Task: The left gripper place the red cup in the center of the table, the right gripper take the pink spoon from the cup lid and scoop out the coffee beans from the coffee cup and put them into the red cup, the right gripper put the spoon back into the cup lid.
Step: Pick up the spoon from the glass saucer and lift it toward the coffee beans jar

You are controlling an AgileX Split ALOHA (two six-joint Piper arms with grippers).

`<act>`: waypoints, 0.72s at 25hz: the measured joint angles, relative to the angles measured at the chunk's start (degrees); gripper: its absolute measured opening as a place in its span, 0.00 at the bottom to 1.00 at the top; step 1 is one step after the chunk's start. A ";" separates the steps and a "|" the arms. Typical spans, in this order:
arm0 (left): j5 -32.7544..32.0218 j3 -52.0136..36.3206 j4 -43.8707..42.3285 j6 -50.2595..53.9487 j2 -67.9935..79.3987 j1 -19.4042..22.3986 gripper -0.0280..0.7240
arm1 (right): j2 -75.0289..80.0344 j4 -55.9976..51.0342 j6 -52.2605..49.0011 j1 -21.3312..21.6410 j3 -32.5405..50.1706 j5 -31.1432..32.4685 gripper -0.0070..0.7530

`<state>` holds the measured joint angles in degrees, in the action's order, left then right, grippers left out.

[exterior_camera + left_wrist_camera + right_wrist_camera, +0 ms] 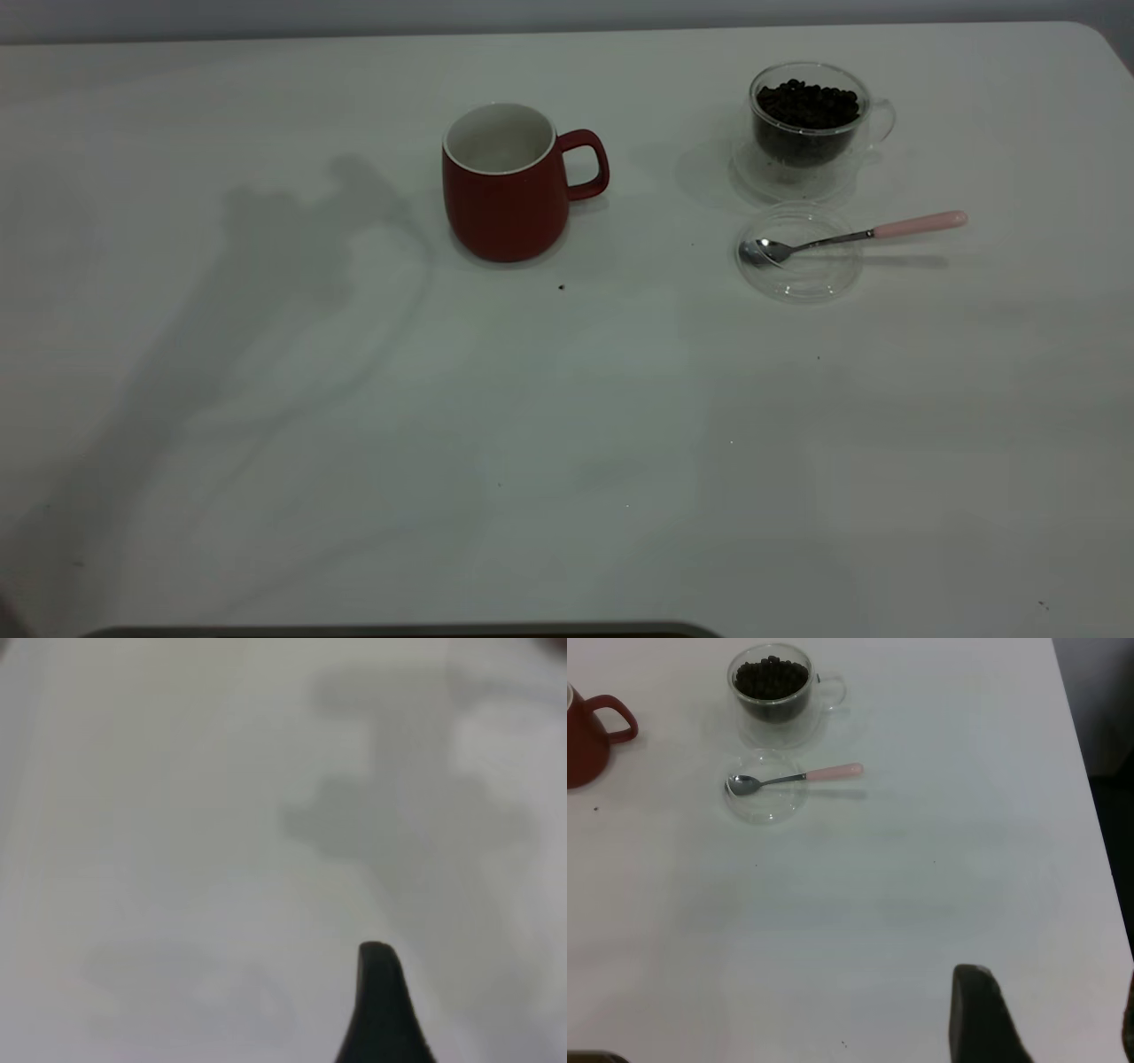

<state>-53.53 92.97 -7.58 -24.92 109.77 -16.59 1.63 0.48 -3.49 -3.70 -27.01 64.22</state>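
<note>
Exterior view: dark red ceramic mug with white inside (507, 186) stands upright near the middle of the plain white table (354, 443), so placing looks done; right of it, the clear double-walled glass cup (808, 128) of dark roasted beans (806, 105), with the flat clear plastic lid (800, 252) just nearer. Pink-handled metal spoon (850, 236) rests bowl-in-lid, handle overhanging right, likely for easy pinching. Right gripper (1050, 1019) hangs well apart on the near side, fingers spread; left gripper is open.

We see only one finger of the left gripper (383, 1010) (blurred), and the red cup (586, 737) is cut off.
</note>
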 joint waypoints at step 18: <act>-13.52 -18.94 14.23 10.82 -34.07 0.00 0.82 | 0.00 0.07 0.00 0.00 0.00 0.00 0.56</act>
<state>-67.05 74.02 6.66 -14.11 75.71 -16.59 1.63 0.55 -3.49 -3.70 -27.01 64.22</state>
